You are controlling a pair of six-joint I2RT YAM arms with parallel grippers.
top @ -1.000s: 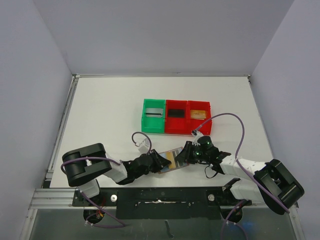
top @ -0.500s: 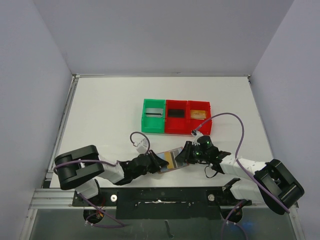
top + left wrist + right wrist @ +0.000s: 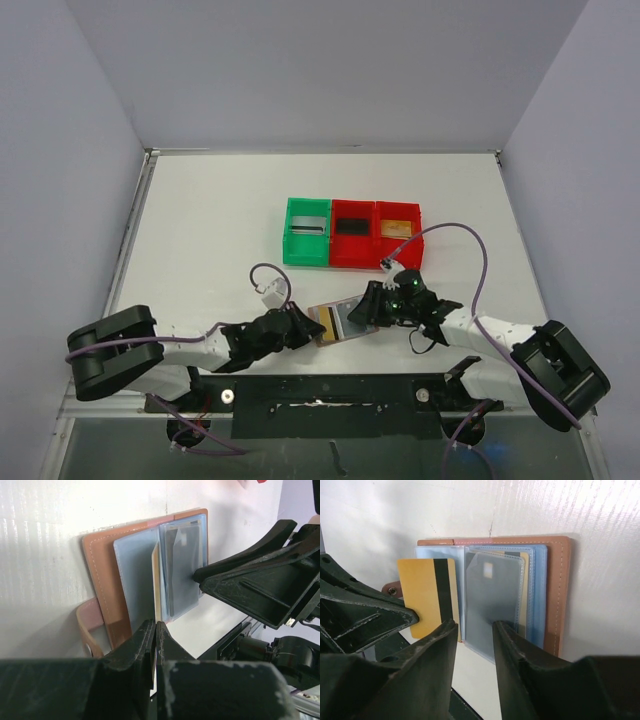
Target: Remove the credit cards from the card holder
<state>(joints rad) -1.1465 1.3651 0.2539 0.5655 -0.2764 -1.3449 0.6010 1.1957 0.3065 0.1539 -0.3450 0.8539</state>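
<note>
While the spread right pincer point(image 3: 474, 627) pinned the holder point(image 3: 559, 595) beneath it as an anchor, the left pincer point(image 3: 155, 626) pinched the gold card point(image 3: 422, 597).

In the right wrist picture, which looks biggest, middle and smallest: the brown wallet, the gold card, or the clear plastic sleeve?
1. brown wallet
2. clear plastic sleeve
3. gold card
Parts of the sleeve and the card are hidden, so second and third are close.
</note>
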